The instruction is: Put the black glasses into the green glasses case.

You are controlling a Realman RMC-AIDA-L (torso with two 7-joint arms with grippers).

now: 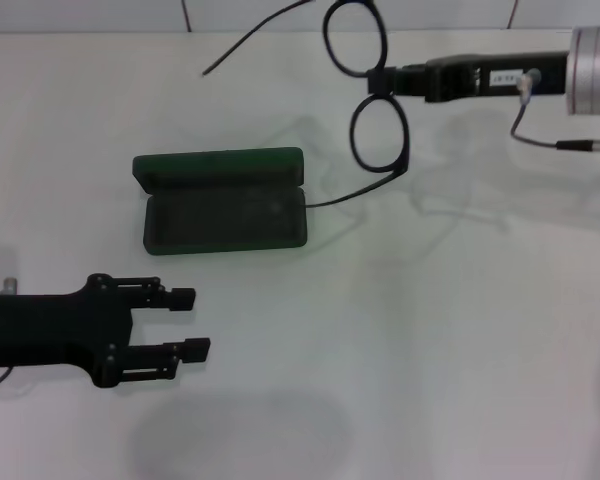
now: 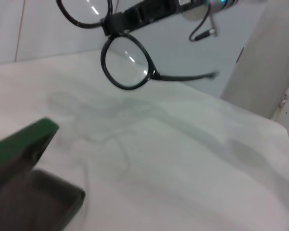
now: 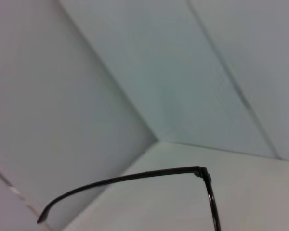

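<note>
The black glasses hang in the air at the back right, temple arms unfolded, held by the bridge in my right gripper, which is shut on them. They also show in the left wrist view as the black glasses and in the right wrist view as one temple arm of the black glasses. The green glasses case lies open on the white table, left of the glasses, lid tilted back; its corner is the green glasses case. My left gripper hovers open near the front left, apart from the case.
The white table spreads around the case. A white wall with tile lines rises behind the table. A grey cable loops under the right wrist.
</note>
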